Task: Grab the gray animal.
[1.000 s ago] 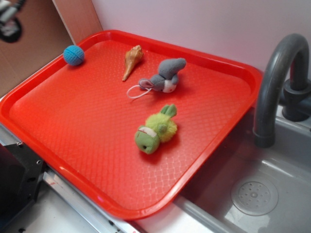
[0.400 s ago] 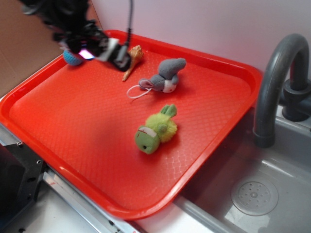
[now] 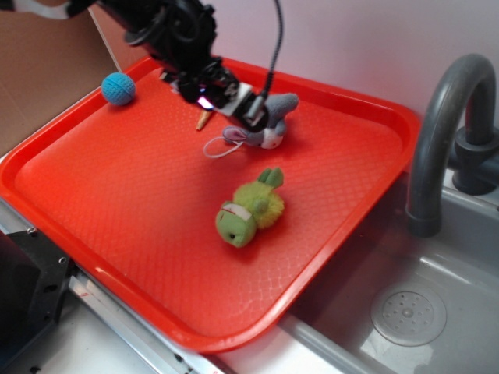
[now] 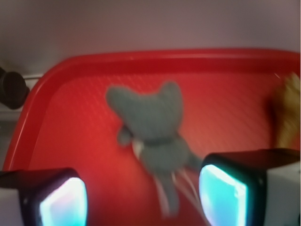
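The gray animal (image 3: pixel 272 122) lies on the red tray (image 3: pixel 140 195) toward its far side, its white string loop (image 3: pixel 220 148) trailing to the left. In the wrist view the gray animal (image 4: pixel 150 127) is blurred and lies just ahead of and between the fingers, not touched by them. My gripper (image 3: pixel 243 111) hovers over the toy's left end, partly covering it. The gripper (image 4: pixel 143 200) is open, its two fingers wide apart with nothing held.
A green plush animal (image 3: pixel 251 209) lies mid-tray. A tan cone shell (image 4: pixel 287 113) is mostly hidden behind the arm in the exterior view. A blue ball (image 3: pixel 118 88) sits at the tray's far left corner. A gray faucet (image 3: pixel 444 132) and sink (image 3: pixel 405 312) stand on the right.
The arm has swept in from the upper left, past the blue ball and the shell, and now hangs over the gray animal. The toys have not moved.
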Robot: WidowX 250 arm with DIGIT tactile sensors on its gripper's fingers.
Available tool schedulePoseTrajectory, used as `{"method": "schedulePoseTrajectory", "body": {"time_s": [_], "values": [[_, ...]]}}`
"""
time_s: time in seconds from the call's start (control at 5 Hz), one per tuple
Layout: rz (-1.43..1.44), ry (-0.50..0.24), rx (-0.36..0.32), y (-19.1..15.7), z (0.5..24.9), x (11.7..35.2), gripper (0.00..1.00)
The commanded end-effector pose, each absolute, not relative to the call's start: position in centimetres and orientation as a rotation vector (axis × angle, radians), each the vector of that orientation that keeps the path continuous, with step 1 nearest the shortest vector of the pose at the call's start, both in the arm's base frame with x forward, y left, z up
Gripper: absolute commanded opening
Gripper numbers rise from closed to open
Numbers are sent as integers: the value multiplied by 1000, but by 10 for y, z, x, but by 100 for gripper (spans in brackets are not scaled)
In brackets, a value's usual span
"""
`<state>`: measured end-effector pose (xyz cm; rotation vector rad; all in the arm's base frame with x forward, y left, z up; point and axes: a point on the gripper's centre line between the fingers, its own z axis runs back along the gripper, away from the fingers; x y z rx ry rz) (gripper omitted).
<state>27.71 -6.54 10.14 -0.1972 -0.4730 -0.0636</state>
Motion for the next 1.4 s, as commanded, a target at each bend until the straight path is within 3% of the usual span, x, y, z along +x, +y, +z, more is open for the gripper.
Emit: {"method": "schedulePoseTrajectory", "body": {"time_s": [0.0, 0.2, 0.4, 0.8, 1.0, 1.2], "values": [[-116, -520, -176, -77, 97, 327, 100], [-150, -475, -190, -86, 77, 335, 100], [-167, -456, -197, -93, 70, 330, 0], [-129, -468, -168, -91, 79, 319, 0], [67, -394, -79, -72, 116, 315, 0], [180, -367, -42, -65, 156, 297, 0]]}}
